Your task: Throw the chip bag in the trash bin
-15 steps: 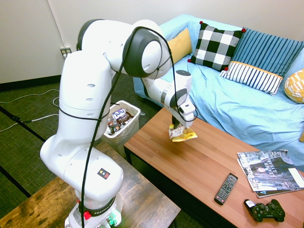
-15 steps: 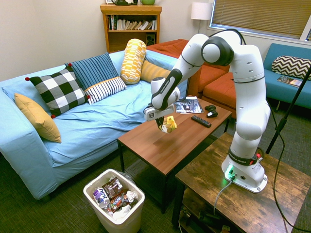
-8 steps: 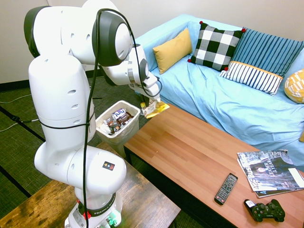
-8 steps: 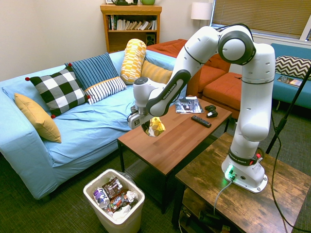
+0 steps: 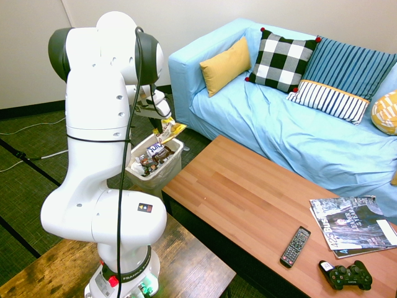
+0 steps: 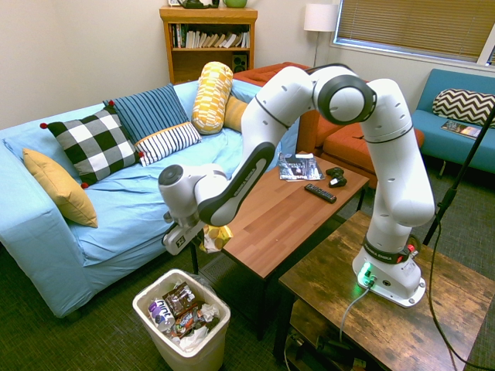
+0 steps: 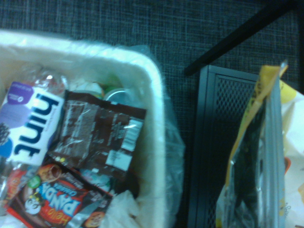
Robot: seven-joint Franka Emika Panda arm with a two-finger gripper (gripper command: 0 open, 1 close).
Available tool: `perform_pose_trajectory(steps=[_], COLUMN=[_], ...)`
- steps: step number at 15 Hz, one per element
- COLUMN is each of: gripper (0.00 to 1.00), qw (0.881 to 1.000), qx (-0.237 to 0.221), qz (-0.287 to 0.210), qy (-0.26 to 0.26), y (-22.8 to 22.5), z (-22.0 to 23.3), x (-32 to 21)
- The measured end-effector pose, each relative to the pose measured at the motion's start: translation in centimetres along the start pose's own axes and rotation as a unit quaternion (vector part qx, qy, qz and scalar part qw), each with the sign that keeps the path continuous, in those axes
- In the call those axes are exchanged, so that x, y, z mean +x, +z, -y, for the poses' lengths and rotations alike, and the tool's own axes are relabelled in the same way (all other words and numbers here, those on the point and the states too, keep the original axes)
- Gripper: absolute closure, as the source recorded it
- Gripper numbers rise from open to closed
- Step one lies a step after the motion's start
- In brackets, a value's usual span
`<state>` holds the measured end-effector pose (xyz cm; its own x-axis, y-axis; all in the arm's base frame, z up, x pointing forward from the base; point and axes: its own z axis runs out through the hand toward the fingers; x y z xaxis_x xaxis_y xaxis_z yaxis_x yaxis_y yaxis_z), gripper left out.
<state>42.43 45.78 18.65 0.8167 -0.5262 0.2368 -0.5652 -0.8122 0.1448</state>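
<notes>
My gripper (image 6: 207,240) is pinched on the chip bag (image 6: 216,236), which hangs in the air off the table (image 6: 278,212) end nearest the bin (image 6: 124,201), above and just beside the bin (image 6: 151,297).

In the first exterior view the bag (image 5: 169,131) sits over the bin (image 5: 175,145) near its far rim; my own arm hides most of the gripper there. In the wrist view the bag (image 7: 266,156) rises along one side, yellow edge and foil interior showing, beside the bin's white rim (image 7: 154,142).

Bin contents: a "hint" bottle (image 7: 31,126), a brown wrapper (image 7: 97,140), a red "Hello Panda" pack (image 7: 61,204). The clear liner bulges over the rim.

Between bag and bin in the wrist view: the coffee table's dark mesh lower shelf.

Far end of table: remote (image 5: 295,246), game controller (image 5: 345,275), magazines (image 5: 353,225). Well apart from the bag.
</notes>
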Motion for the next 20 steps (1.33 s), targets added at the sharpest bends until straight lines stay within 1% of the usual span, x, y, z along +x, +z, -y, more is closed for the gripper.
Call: perform_pose_trajectory(steps=[4, 7, 8, 10, 14, 20], gripper=[1.0, 1.0, 0.0, 0.0, 0.0, 0.0], qw=[0.999, 0.997, 0.997, 0.997, 0.997, 0.997], qx=[-0.019, -0.024, -0.027, -0.033, -0.03, -0.035], qz=[-0.005, 0.003, 0.006, 0.008, 0.006, 0.004], qy=[-0.043, -0.068, -0.072, -0.075, -0.071, -0.065], y=[4.6, 6.3, 6.7, 7.3, 7.8, 8.3], z=[4.4, 6.2, 6.7, 7.5, 8.6, 8.7], x=[-6.1, -8.6, -9.0, -9.5, -9.9, -9.9])
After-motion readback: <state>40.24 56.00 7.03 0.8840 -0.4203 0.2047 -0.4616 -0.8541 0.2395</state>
